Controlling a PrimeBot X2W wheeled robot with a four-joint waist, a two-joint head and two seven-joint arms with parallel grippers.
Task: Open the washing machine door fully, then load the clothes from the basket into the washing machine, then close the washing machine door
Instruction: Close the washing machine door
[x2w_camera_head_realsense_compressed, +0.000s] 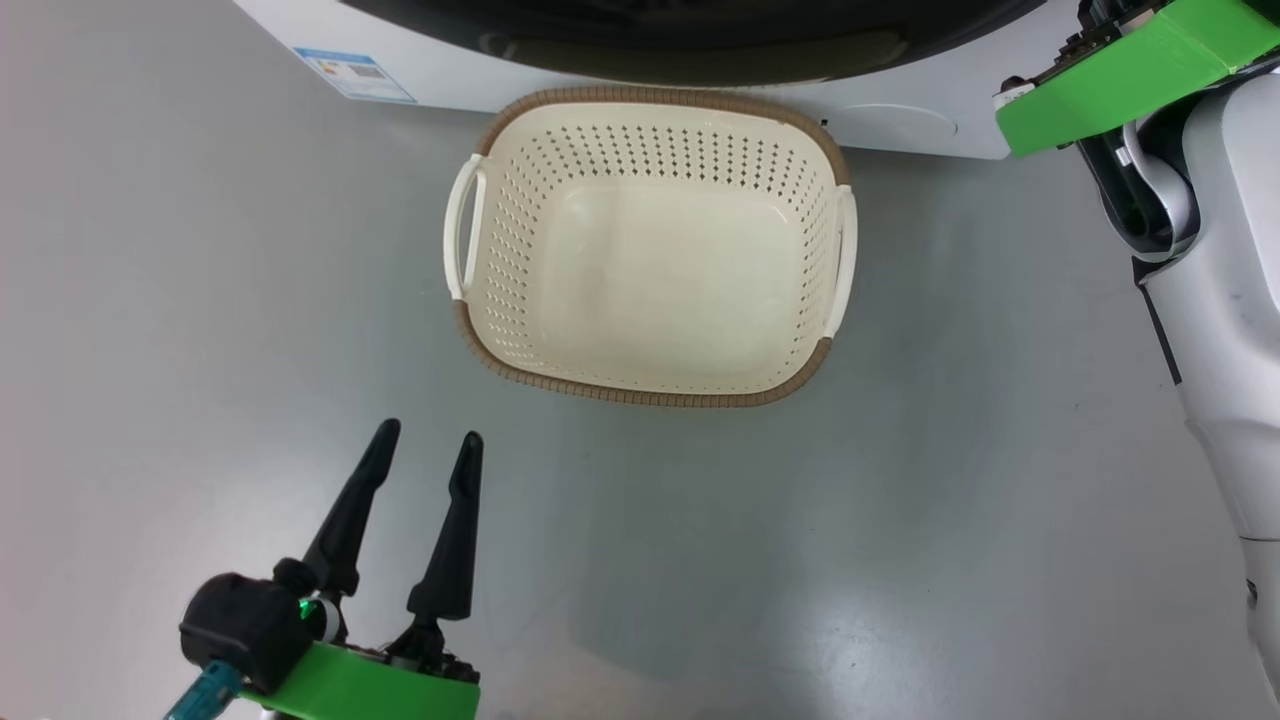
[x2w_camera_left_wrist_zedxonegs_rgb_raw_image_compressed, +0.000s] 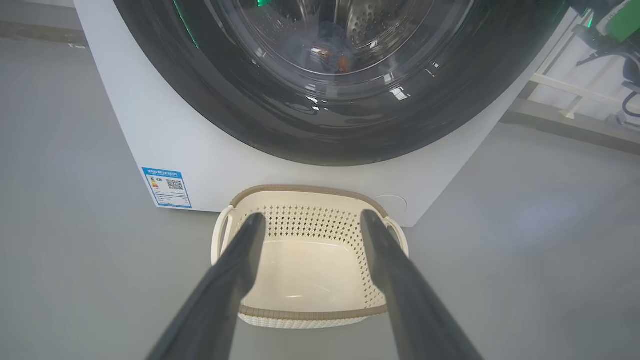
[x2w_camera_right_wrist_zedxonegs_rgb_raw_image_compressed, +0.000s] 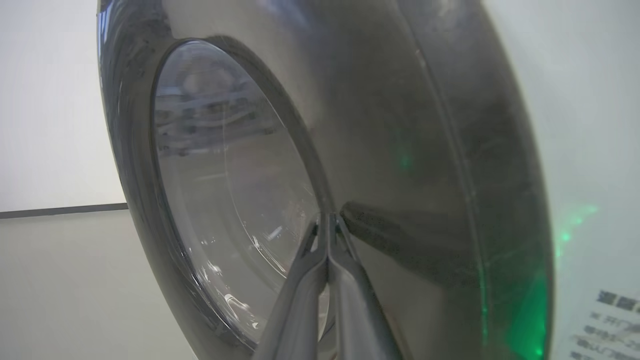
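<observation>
Head view gives me the basket (x2w_camera_head_realsense_compressed: 497, 262) on the grey floor (x2w_camera_head_realsense_compressed: 200, 300), just before the washing machine (x2w_camera_head_realsense_compressed: 900, 125), its bare cream bottom showing. My left gripper (x2w_camera_head_realsense_compressed: 431, 432) hovers near it, fingers spread, grasping nothing. In the right wrist view my right gripper (x2w_camera_right_wrist_zedxonegs_rgb_raw_image_compressed: 327, 220) is clenched, tips against the washing machine door (x2w_camera_right_wrist_zedxonegs_rgb_raw_image_compressed: 400, 125) beside its glass. Bluish clothes (x2w_camera_left_wrist_zedxonegs_rgb_raw_image_compressed: 327, 35) show behind that glass.

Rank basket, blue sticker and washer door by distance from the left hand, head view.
1. Basket, just ahead and right of the left hand.
2. Blue sticker, upper left on the washer, and door, top centre: too close to call.
</observation>
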